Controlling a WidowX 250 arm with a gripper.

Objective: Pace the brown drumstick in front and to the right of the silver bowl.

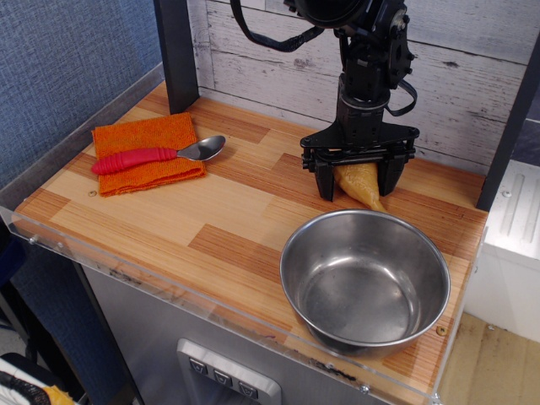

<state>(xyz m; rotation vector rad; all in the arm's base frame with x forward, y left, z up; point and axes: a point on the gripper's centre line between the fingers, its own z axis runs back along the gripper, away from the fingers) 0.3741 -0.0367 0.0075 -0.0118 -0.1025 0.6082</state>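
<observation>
Observation.image view, single frame. The brown drumstick point(361, 183) is seen pinched between the two black fingers point(324, 181) of the gripper point(358, 186), one finger on each side of its bulbous upper part. The tapered bone end points downward and toward the silver bowl point(364, 280), ending close to the far rim of the bowl; contact between the tip and the wooden surface point(211, 211) cannot be determined from this angle. The gripper is oriented vertically, hanging from the dark arm point(366, 59) in front of the whitewashed plank wall point(472, 76).

The silver bowl is recorded at the near right of the surface, upright, with its interior bare and reflective. The drumstick is located just beyond the bowl, near the back of the surface, not inside the bowl.

At the far left, an orange cloth point(148, 152) is laid flat, and a spoon point(158, 156) with a red handle rests across it, its metal head projecting past the cloth's right edge onto the wood. Both are well apart from the gripper and bowl.
</observation>
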